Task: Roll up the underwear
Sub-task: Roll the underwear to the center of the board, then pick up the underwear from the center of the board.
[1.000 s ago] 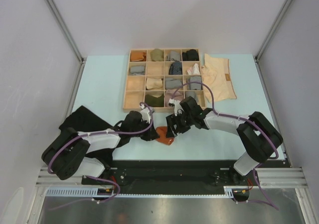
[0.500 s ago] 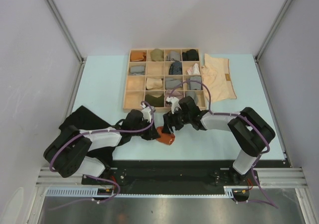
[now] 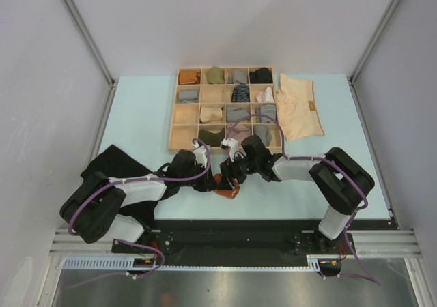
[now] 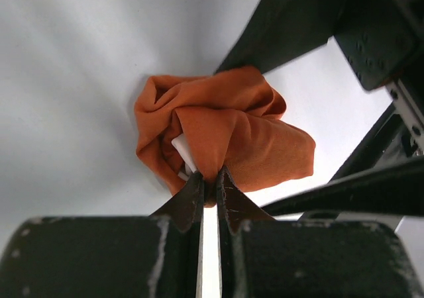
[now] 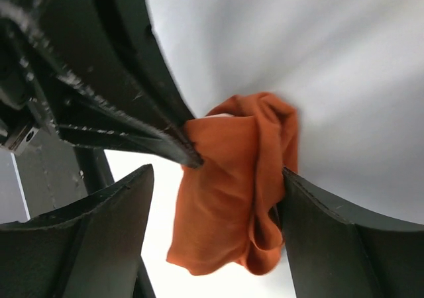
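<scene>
The rust-orange underwear (image 3: pixel 226 187) lies crumpled near the table's front edge, between the two grippers. My left gripper (image 4: pixel 209 179) is shut on a fold of this underwear (image 4: pixel 228 129). My right gripper (image 5: pixel 217 172) stands open astride the same garment (image 5: pixel 232 198); its right finger (image 5: pixel 318 225) touches the cloth's side, and the left finger is apart from it. The left gripper's fingertips (image 5: pixel 189 155) show in the right wrist view, pinching the cloth's upper edge. The black underwear (image 3: pixel 115 162) lies at the left, partly under the left arm. The cream underwear (image 3: pixel 300 108) lies flat right of the tray.
A wooden compartment tray (image 3: pixel 175 126) stands at the table's middle back, with small rolled bundles in several cells. Both arms meet just in front of it. Metal frame posts rise at the table's far corners.
My right gripper has moved left and now straddles the orange underwear. The left gripper has kept its pinch and its place.
</scene>
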You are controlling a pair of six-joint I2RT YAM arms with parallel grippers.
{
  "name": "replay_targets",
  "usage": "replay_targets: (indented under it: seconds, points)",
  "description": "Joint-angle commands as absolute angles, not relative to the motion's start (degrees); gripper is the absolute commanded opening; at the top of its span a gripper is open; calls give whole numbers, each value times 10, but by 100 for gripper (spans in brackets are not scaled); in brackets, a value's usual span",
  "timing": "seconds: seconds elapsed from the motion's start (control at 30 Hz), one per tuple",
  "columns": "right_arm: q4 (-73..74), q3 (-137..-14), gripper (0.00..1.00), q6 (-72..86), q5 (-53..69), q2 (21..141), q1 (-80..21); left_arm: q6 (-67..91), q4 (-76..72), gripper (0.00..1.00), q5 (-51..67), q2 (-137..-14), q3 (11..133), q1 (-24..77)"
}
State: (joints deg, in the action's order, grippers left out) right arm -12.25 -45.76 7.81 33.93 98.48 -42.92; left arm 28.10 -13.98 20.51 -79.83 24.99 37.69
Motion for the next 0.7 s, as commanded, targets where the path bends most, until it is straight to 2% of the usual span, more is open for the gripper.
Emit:
replay_targets:
  seconds: [0.0, 0.2, 0.37, 0.53, 0.63, 0.67]
  points:
    - [-100, -465, 75, 55, 327, 980, -453, 284, -102, 0, 185, -811, 254, 369]
    - [-60, -470, 70, 44, 245, 958, -482, 287, -103, 0, 181, -809, 250, 364]
    - [-25, -483, 47, 32, 150, 946, -510, 287, -104, 0, 180, -805, 245, 362]
    - [-29, -483, 37, 34, 132, 940, -513, 283, -102, 0, 185, -800, 243, 362]
    - [-30, -484, 13, 37, 121, 937, -516, 280, -103, 0, 189, -793, 243, 362]
    - [-25, -485, 1, 38, 116, 937, -516, 279, -104, 1, 190, -788, 244, 362]
